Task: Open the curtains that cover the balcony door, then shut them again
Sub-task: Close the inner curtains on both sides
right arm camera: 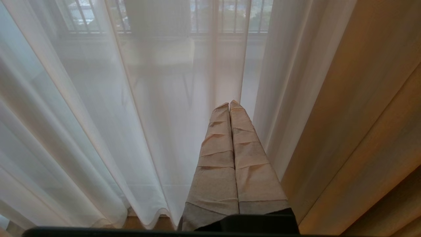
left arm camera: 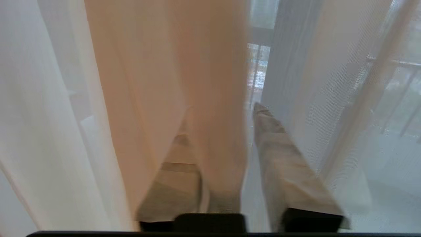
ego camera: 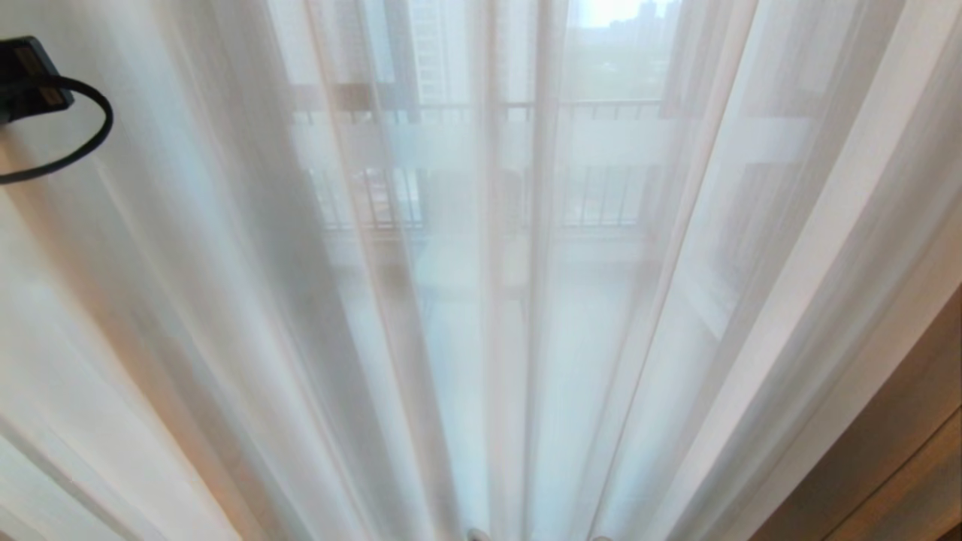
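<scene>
Here, my left pincer [left arm camera: 227, 148] is standing with its two cloth-wrapped fingers [left arm camera: 283, 164] apart, and a fold of the sheer curtains [left arm camera: 171, 98] is hanging down between them, draped over one finger so that it shows only dimly through the fabric. Nothing is being squeezed: the fold is lying loose in the gap, so I am judging this a released grip rather than a hold. The pincer is pointing into the fabric, which suits gathering or letting go of a pleat.

My right pincer [right arm camera: 230, 108] is resting clenched, its two wrapped fingers pressed flat together with nothing between them. It is pointing at the sheers without touching them, parked beside the thick golden-brown drape [right arm camera: 355, 115], which is hanging just beside it.

Further out, in the head view, the white sheers are spreading across the whole width of the balcony door [ego camera: 518, 225]; its upright frame and a railing [ego camera: 601, 109] beyond are showing faintly through the fabric. A black cable [ego camera: 90, 143] is looping in at my upper left. With the sheers covering the glass like this, I am judging the door covered.
</scene>
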